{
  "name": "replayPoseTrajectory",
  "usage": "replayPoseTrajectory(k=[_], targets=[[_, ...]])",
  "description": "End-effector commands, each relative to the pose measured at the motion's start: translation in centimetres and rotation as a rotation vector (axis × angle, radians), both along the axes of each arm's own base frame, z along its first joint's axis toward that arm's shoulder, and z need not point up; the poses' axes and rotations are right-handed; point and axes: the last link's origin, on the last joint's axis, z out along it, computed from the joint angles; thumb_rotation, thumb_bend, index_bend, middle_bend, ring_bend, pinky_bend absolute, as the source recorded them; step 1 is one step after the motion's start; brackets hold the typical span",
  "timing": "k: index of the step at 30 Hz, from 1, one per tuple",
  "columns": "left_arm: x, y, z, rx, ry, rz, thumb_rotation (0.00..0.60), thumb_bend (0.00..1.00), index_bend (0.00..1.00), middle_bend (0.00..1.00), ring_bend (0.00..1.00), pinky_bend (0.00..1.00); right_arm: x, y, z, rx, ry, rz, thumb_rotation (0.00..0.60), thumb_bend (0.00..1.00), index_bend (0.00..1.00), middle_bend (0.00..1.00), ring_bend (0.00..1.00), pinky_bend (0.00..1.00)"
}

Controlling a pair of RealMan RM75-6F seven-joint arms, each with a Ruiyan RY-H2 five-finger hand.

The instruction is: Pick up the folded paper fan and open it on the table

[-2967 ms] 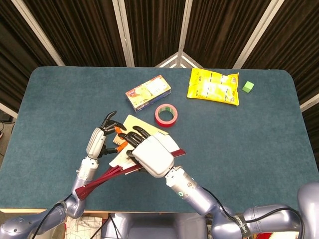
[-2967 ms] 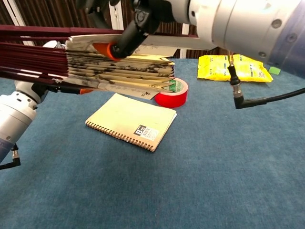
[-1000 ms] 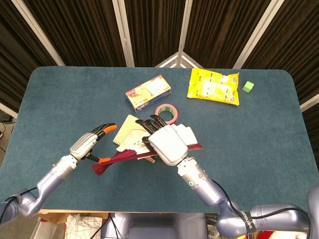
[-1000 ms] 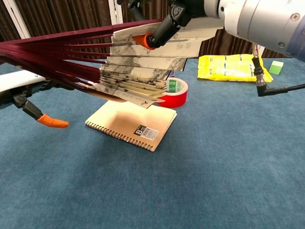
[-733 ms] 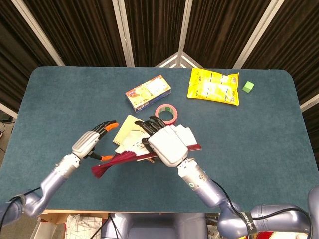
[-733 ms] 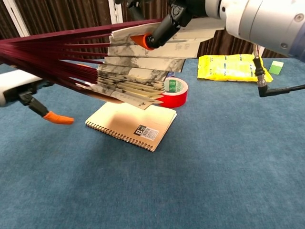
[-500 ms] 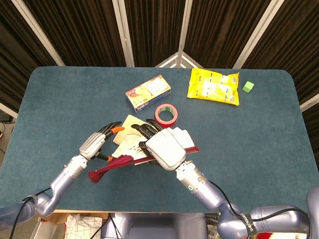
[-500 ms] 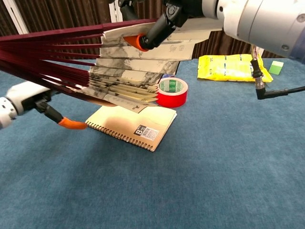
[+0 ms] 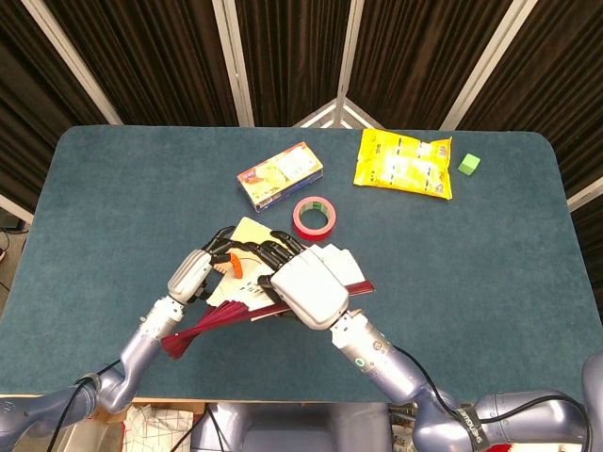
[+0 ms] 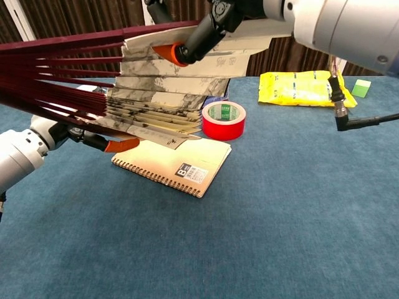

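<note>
Nearest to us, our right hand [image 9: 309, 287] holds the paper fan [image 10: 149, 93] up off the surface [image 9: 490, 264], its fingers [image 10: 187, 47] closed on the top rib, an orange fingertip pressed on the pale paper. The fan is part open, its dark red ribs [image 10: 50, 75] spreading toward our left and the ink-marked paper folds stacked in steps below the top rib. From the head view the ribs meet at a point near the front edge, left of our right forearm.

Our left hand [image 9: 193, 273] is under the fan's lower side, and we cannot tell whether its fingers [image 10: 115, 145] grip the lower ribs or only touch them; 1 orange fingertip shows just beneath the bottom folds.

Below the fan a spiral notebook [image 10: 174, 163] lies flat on the surface. Just behind it sits a red roll of tape [image 10: 223, 120]. Farther back is a small printed box [image 9: 280, 175], and to the right of that a yellow packet [image 9: 403, 161] with a green cube [image 9: 468, 165] just beside it, near the far edge
</note>
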Motion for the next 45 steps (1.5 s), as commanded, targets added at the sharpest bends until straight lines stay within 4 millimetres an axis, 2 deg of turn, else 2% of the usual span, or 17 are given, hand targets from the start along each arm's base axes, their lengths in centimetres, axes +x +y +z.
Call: replayPoseTrajectory(k=[1,5,12,20,22,27,35,45], targets=[[-0.3,0.0,0.3,0.017,0.007,0.004,0.6,0.44,0.69,0.34,0.01,0.21,-0.2,-0.2,0.1,-0.003,0.002,-0.007,0.6,0.47,0.8,0.21,0.24,0.17],[-1.0,0.3,1.2,0.045,0.012,0.018,0.6,0.48,0.73,0.37,0.02,0.21,-0.9,-0.6,0.4,-0.015,0.008,-0.027,0.6,0.47,0.8,0.21,0.24,0.17],[-1.9,0.8,2.5,0.101,0.024,0.026,0.6,0.48,0.73,0.38,0.04,0.23,-2.0,-1.3,0.8,-0.033,0.016,-0.058,0.6,0.47,0.8,0.21,0.24,0.17],[-2.8,1.3,5.7,0.313,0.095,-0.053,0.6,0.47,0.73,0.38,0.04,0.23,-4.4,-3.3,2.2,-0.091,0.017,-0.118,0.6,0.47,0.8,0.21,0.24,0.17],[-3.1,1.5,7.3,0.4,0.116,-0.078,0.6,0.44,0.73,0.39,0.04,0.23,-5.6,-3.9,2.8,-0.121,0.029,-0.142,0.6,0.47,0.8,0.21,0.24,0.17],[-3.3,1.6,8.6,0.479,0.142,-0.095,0.6,0.42,0.73,0.39,0.04,0.23,-6.7,-4.2,3.2,-0.126,0.028,-0.157,0.6,0.47,0.8,0.21,0.24,0.17],[-4.3,1.6,10.0,0.584,0.26,-0.143,0.6,0.42,0.73,0.38,0.04,0.23,-9.2,-5.3,3.3,-0.157,0.048,-0.193,0.6,0.47,0.8,0.21,0.24,0.17],[-5.1,1.7,10.0,0.664,0.349,-0.177,0.6,0.42,0.73,0.39,0.04,0.23,-12.1,-6.5,3.0,-0.212,0.087,-0.224,0.6,0.48,0.8,0.21,0.24,0.17]])
